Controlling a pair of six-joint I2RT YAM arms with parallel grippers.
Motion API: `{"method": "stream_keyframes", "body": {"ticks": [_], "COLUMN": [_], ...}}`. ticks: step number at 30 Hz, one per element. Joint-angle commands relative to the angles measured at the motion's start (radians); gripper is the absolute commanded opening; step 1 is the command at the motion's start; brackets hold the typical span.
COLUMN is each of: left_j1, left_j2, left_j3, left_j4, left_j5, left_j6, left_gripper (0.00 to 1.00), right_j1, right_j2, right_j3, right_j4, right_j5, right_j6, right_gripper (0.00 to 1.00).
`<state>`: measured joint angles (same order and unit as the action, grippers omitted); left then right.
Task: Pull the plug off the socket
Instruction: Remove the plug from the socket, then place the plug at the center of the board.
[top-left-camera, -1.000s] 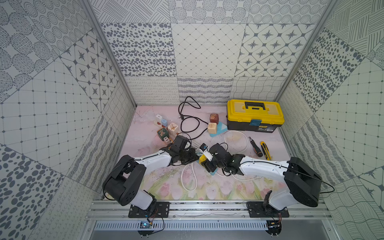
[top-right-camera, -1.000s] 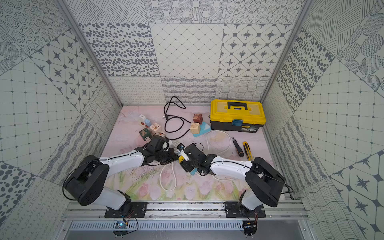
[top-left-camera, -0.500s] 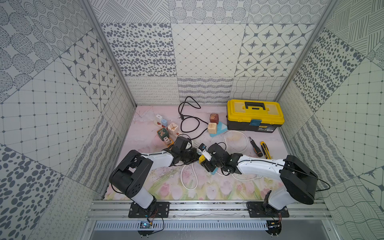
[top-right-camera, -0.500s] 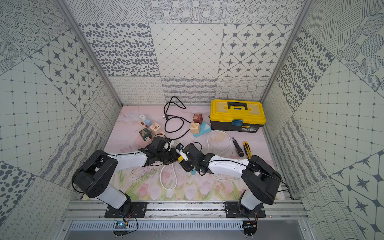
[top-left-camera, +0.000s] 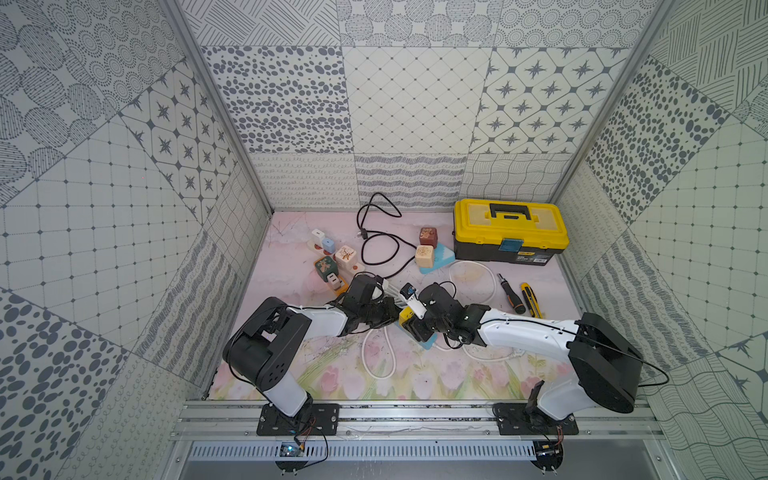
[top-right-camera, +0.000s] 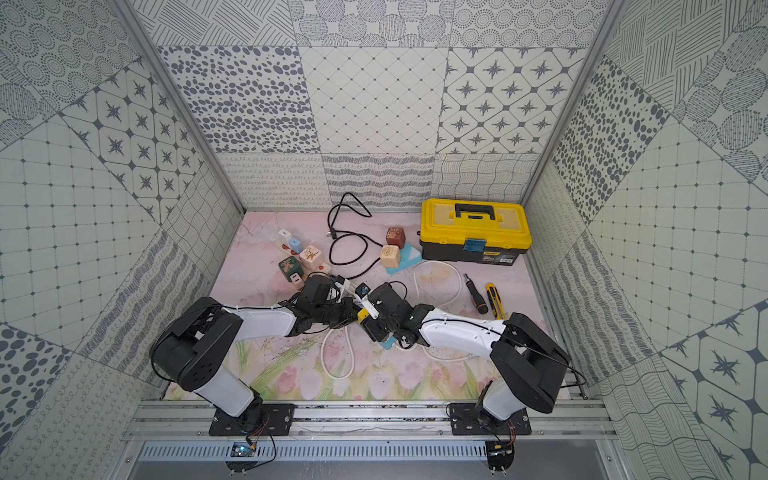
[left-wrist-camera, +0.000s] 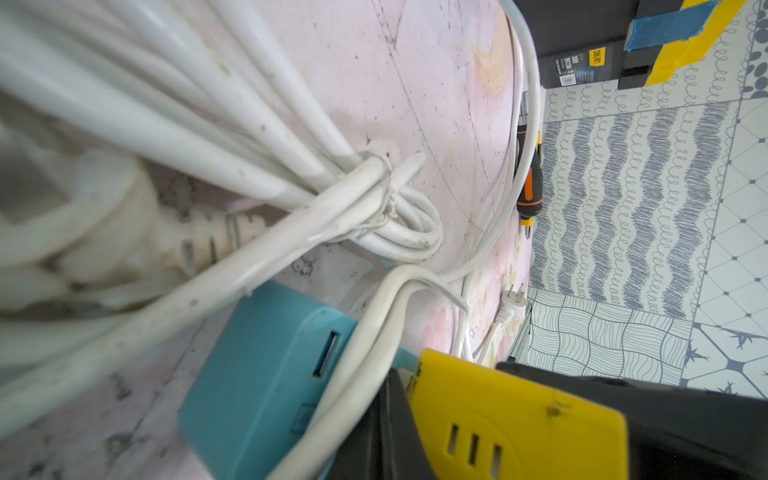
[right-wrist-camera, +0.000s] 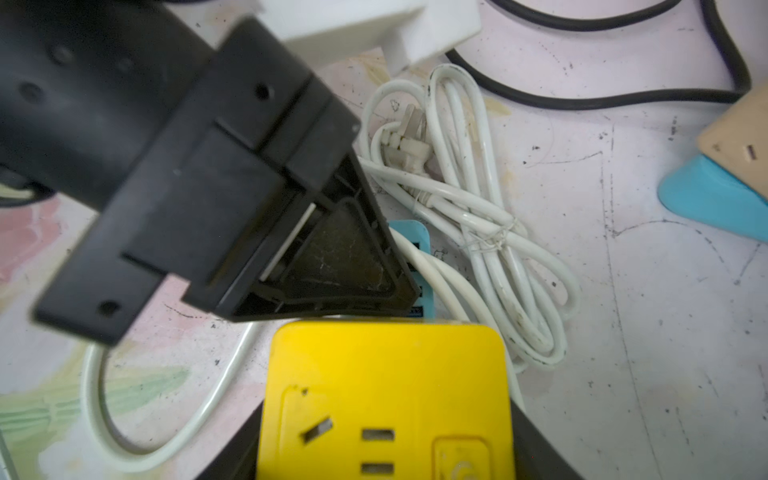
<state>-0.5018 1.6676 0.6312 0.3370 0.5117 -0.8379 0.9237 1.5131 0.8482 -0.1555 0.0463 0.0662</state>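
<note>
Barcode label (left-wrist-camera: 575, 68) on toolbox (top-left-camera: 510, 224) is unreadable; right gripper (right-wrist-camera: 386, 424) clasps yellow socket (right-wrist-camera: 386, 365).

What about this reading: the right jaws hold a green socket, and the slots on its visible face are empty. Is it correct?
One detail is wrong: the socket is yellow, not green, as the right wrist view shows. The rest holds: the right jaws hold it, and the slots on its visible face are empty.
</note>
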Motion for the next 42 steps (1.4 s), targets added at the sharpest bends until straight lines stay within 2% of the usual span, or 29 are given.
{"method": "stream_keyframes", "body": {"ticks": [1,10,15,18,20,24,26,30,33,37,42], "left_j1": [-0.005,-0.005,-0.005,-0.004,-0.002,-0.003,-0.003,-0.002,-0.004,-0.007,-0.065], "left_j2": [0.053,0.073,0.046,0.011,-0.021,-0.096,-0.134,-0.185,-0.221,-0.256,-0.295], "left_j3": [-0.031,-0.036,-0.004,0.071,0.132,0.218,0.25,0.285,0.275,0.235,0.2], "left_j4": [-0.471,-0.451,-0.457,-0.506,-0.531,-0.528,-0.51,-0.465,-0.425,-0.381,-0.38], "left_j5": [-0.197,-0.184,-0.169,-0.158,-0.146,-0.12,-0.102,-0.066,-0.059,-0.074,-0.143], "left_j6": [0.033,0.025,0.038,0.068,0.085,0.091,0.085,0.077,0.083,0.126,0.217], "left_gripper": [0.0,0.01,0.01,0.02,0.03,0.09,0.17,0.23,0.3,0.33,0.36], "right_j1": [-0.031,-0.037,-0.069,-0.101,-0.112,-0.146,-0.186,-0.316,-0.408,-0.504,-0.625], "right_j2": [-0.053,-0.09,-0.161,-0.225,-0.268,-0.339,-0.372,-0.404,-0.399,-0.415,-0.433], "right_j3": [0.065,0.062,0.034,0.007,-0.009,-0.039,-0.077,-0.137,-0.173,-0.242,-0.341], "right_j4": [0.122,0.1,0.065,0.013,-0.045,-0.2,-0.252,-0.322,-0.349,-0.32,-0.242], "right_j5": [-0.005,-0.004,0.039,0.104,0.199,0.376,0.424,0.345,0.239,0.096,-0.075], "right_j6": [0.038,0.026,0.083,0.154,0.217,0.377,0.445,0.558,0.642,0.725,0.783], "right_gripper": [0.0,0.0,0.0,0.0,0.0,0.0,0.0,0.0,0.0,0.0,0.11]}}
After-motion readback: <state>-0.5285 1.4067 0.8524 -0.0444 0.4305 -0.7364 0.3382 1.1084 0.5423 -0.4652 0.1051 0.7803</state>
